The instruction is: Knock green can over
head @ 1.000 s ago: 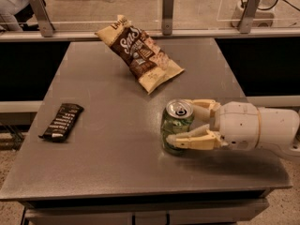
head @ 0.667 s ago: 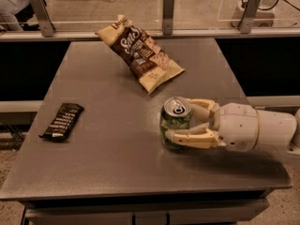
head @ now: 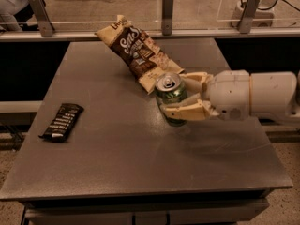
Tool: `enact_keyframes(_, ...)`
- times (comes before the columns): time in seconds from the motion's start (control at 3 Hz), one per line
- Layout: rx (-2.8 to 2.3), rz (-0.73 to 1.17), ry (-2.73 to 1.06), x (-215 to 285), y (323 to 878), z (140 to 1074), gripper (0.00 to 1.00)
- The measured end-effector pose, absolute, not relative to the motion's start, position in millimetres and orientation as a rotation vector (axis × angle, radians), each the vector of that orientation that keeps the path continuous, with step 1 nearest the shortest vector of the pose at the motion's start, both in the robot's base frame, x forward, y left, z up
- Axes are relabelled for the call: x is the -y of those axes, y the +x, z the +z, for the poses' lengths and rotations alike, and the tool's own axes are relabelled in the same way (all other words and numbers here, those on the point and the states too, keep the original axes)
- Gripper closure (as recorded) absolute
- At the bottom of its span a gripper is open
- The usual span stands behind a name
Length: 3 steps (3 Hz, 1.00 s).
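Note:
The green can (head: 171, 99) stands near the middle right of the grey table (head: 117, 163), silver top and pull tab showing, leaning slightly to the left. My gripper (head: 173, 94) reaches in from the right and is shut on the can. One cream finger (head: 186, 111) lies across its front and the other (head: 194, 78) is behind it. I cannot tell whether the can's base touches the table.
A brown chip bag (head: 139, 51) lies just behind and left of the can, its lower corner close to the can's top. A dark candy bar (head: 62, 121) lies near the table's left edge. A rail with metal posts (head: 167, 12) runs along the far side.
My gripper has moved away from the table's front edge toward the chip bag, carrying the green can with it. The bag and the candy bar have not moved.

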State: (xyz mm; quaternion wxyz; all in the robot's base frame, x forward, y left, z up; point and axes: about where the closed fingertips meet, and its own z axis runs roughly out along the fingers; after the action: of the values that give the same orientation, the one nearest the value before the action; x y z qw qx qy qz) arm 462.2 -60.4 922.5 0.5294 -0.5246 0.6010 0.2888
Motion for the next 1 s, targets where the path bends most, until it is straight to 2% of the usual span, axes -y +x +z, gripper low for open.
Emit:
enact_keyframes(0.33,-1.598,0.486,-1.401,61.4,473.2,937.7,1.0)
enact_keyframes(0.67,-1.808,0.452,-1.545,79.4,470.9,909.9,1.0)
enact_keyframes(1.0,-2.041,0.548,-1.728,76.0,471.5,843.6,1.0)
